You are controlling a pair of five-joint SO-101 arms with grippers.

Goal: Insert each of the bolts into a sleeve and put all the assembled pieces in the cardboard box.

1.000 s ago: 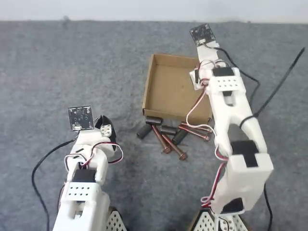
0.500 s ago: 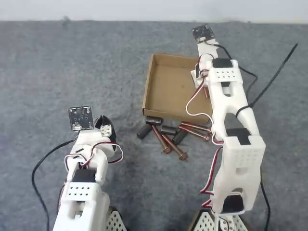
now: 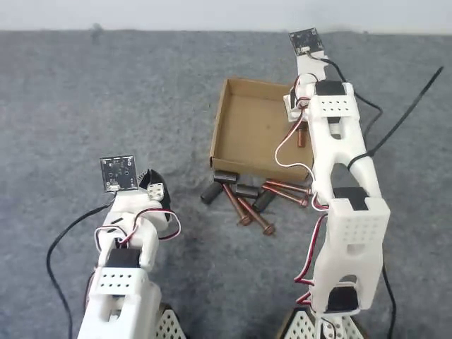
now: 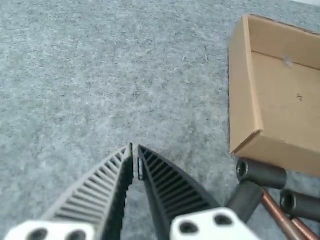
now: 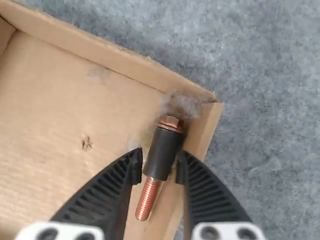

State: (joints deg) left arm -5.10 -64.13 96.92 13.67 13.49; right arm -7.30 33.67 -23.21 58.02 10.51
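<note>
High view: loose copper bolts (image 3: pixel 253 214) and black cylindrical sleeves (image 3: pixel 226 177) are heaped against the brown cardboard box (image 3: pixel 251 134). Left wrist view: the left gripper (image 4: pixel 135 148) is pressed together. Right wrist view: a sleeved bolt (image 5: pixel 162 142) is lying between the right gripper's open fingers beside the box's corner wall; it should be moved further inward.

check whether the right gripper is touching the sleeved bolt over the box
Not touching yet. The right wrist view shows the right gripper's fingers on either side of the sleeved bolt, with a gap left.
</note>
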